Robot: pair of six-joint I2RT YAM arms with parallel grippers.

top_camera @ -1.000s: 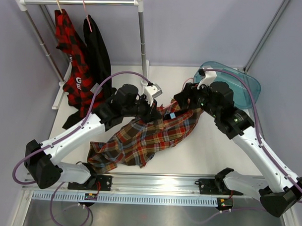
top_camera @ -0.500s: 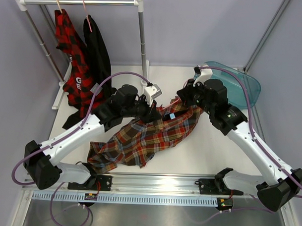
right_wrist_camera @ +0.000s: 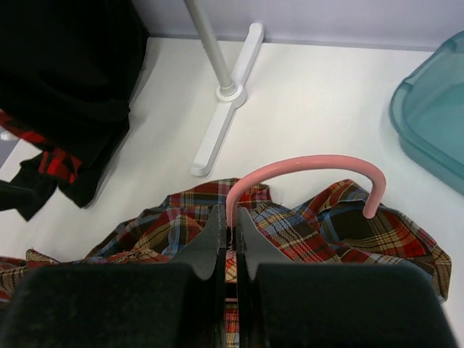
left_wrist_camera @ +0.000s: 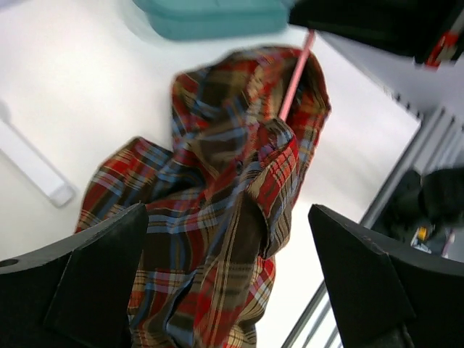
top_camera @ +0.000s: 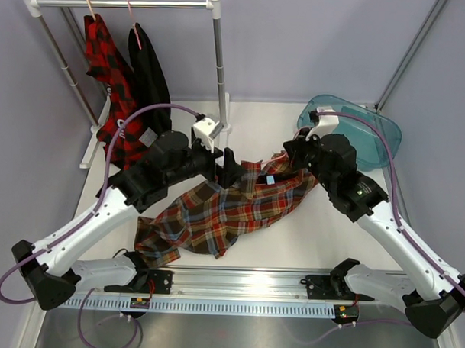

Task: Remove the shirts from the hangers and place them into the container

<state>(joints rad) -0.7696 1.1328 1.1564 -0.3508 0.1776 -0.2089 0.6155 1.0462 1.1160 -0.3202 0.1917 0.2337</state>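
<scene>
Tartan shirt [top_camera: 231, 208] lies crumpled on the table [top_camera: 322, 230]. We find the right gripper [right_wrist_camera: 230, 226] clenched on the pink hanger [right_wrist_camera: 304, 162]; left gripper [left_wrist_camera: 228, 217] spread wide, grasping nothing.

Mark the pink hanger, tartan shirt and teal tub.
Thin pink wire hanger [right_wrist_camera: 304, 161]: right wrist view, top of its hook.
Multicolour tartan shirt [top_camera: 216, 211]: top external view, middle of the cloth.
Translucent teal plastic tub [right_wrist_camera: 435, 109]: right wrist view, inner wall.
</scene>
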